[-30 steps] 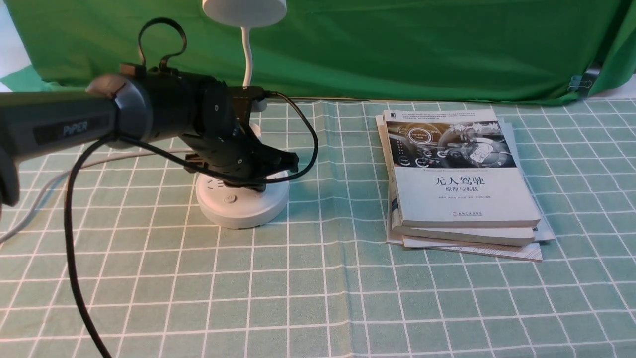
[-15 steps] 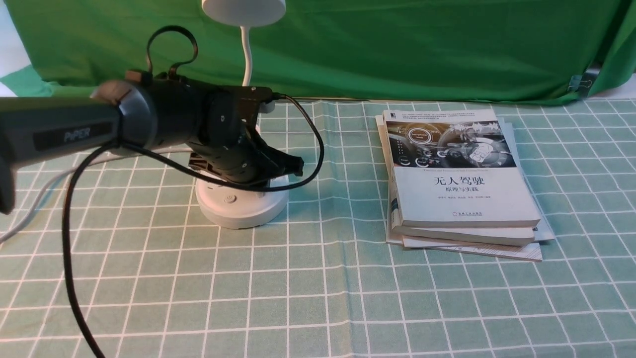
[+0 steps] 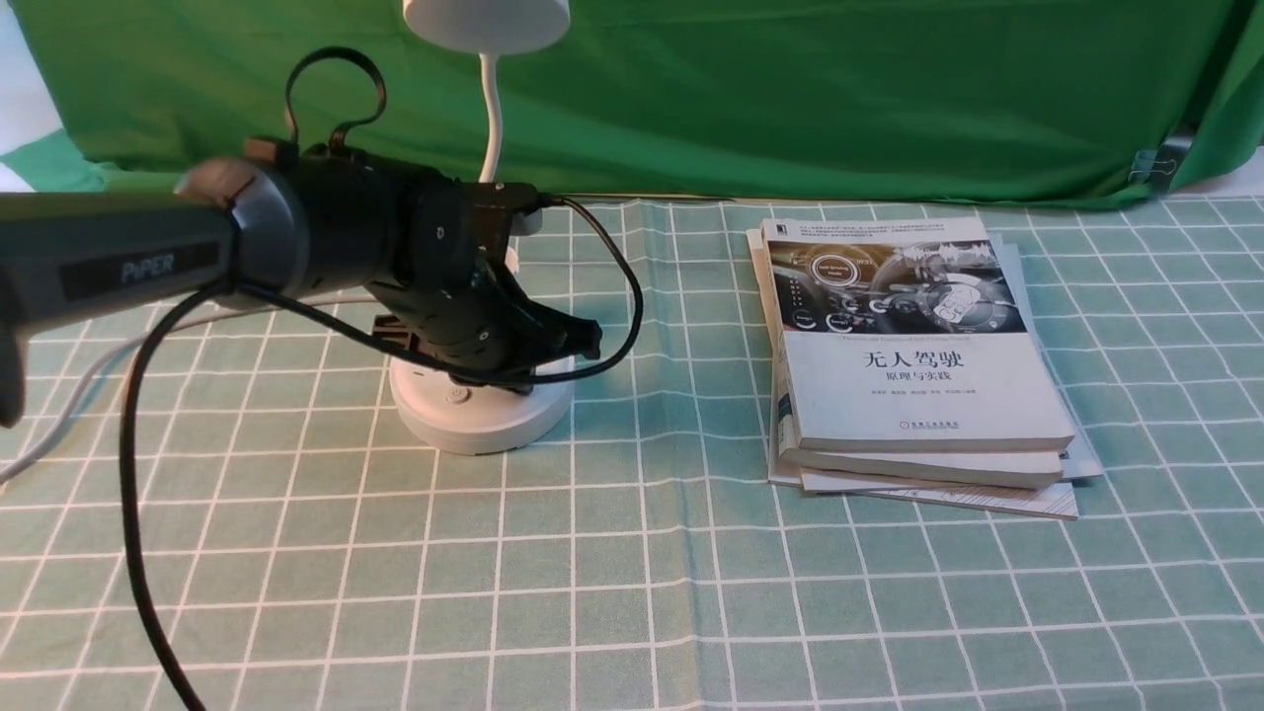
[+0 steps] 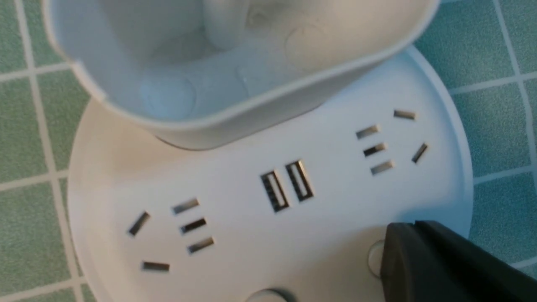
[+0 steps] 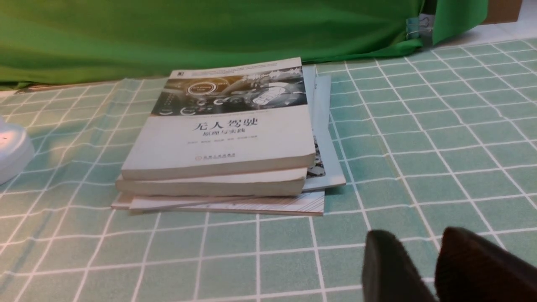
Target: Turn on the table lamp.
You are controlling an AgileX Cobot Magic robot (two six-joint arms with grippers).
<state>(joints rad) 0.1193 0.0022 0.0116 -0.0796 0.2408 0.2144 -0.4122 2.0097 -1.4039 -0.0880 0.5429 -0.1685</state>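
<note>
Jaws of the left gripper look pressed together at one of the two buttons on the table lamp, partly covering it; whether they truly touch it is hard to judge. The lamp stands on the left part of the bench, its round base under the gripper, its thin neck rising behind to a round head. On the base are sockets and an open cup holder. A grey cable lies to its left. Well to its right sits a stack of books, with a green cloth hanging behind. The right gripper's jaws stand slightly apart.
</note>
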